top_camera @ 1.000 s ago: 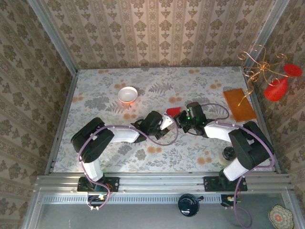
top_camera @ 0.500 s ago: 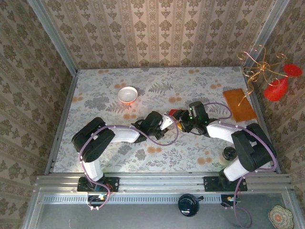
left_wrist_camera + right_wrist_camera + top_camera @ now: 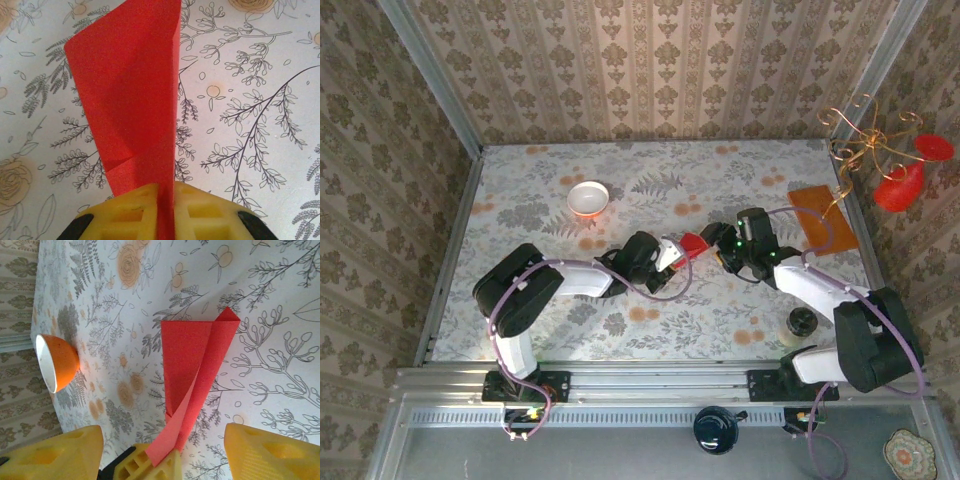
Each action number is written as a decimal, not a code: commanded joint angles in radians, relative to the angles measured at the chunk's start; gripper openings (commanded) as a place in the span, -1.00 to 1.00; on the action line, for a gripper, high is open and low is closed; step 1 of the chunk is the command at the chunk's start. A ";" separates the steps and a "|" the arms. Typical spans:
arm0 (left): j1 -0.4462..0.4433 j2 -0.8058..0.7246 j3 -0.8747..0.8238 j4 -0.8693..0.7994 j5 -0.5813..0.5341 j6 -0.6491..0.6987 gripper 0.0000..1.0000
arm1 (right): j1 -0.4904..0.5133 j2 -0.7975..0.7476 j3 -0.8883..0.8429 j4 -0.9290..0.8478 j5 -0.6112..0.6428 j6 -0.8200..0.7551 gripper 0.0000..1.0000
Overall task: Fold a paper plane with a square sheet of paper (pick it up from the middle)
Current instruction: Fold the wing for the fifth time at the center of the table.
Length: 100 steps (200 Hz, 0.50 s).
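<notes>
A: Left claw (image 3: 162,202), state?
B: Pressed together, pinching the red paper sheet (image 3: 131,95) by its near end between yellow pads (image 3: 122,210).
A: Sheet lying how?
B: Folded, with a long crease running straight out from the claw. Reaches forward from the pads, widening away from them, ending in a slanted edge. Beneath, a pale tablecloth (image 3: 250,100) printed with grey sprigs and orange flowers. Touching the cloth or lifted, impossible to tell.
A: Right claw (image 3: 718,243)?
B: Spread wide, gripping nothing. Yellow fingers (image 3: 260,452) far apart at both lower corners of the wrist view, the sheet ahead in the gap, touching neither. From that side, two layers showing, one flap spreading away from the other at the crease.
A: Facing which way?
B: Toward the left claw, tip to tip across the sheet, seen from above. Sheet between the two claws, near the right one's fingertips.
A: Anything else near?
B: A small bowl (image 3: 588,198), white inside, orange outside, well apart from both claws, off beyond the left claw's far side. An orange-brown board (image 3: 823,220) behind the right claw, near the tablecloth's right edge.
</notes>
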 commanded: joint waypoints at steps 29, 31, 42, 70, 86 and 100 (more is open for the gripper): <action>0.024 0.045 0.000 -0.001 0.136 -0.095 -0.73 | -0.006 -0.012 -0.035 -0.051 0.038 -0.051 0.35; 0.024 0.045 0.001 -0.002 0.137 -0.096 -0.73 | -0.005 -0.013 -0.035 -0.051 0.038 -0.052 0.35; 0.027 0.047 0.002 -0.003 0.145 -0.104 -0.74 | -0.006 -0.013 -0.037 -0.052 0.039 -0.054 0.35; 0.050 0.044 0.013 -0.022 0.186 -0.137 -0.74 | -0.010 -0.020 -0.039 -0.063 0.044 -0.060 0.35; 0.060 0.044 0.019 -0.033 0.200 -0.160 -0.75 | -0.014 -0.027 -0.042 -0.069 0.052 -0.071 0.35; 0.074 0.048 0.036 -0.062 0.222 -0.189 -0.77 | -0.016 -0.035 -0.045 -0.075 0.061 -0.083 0.35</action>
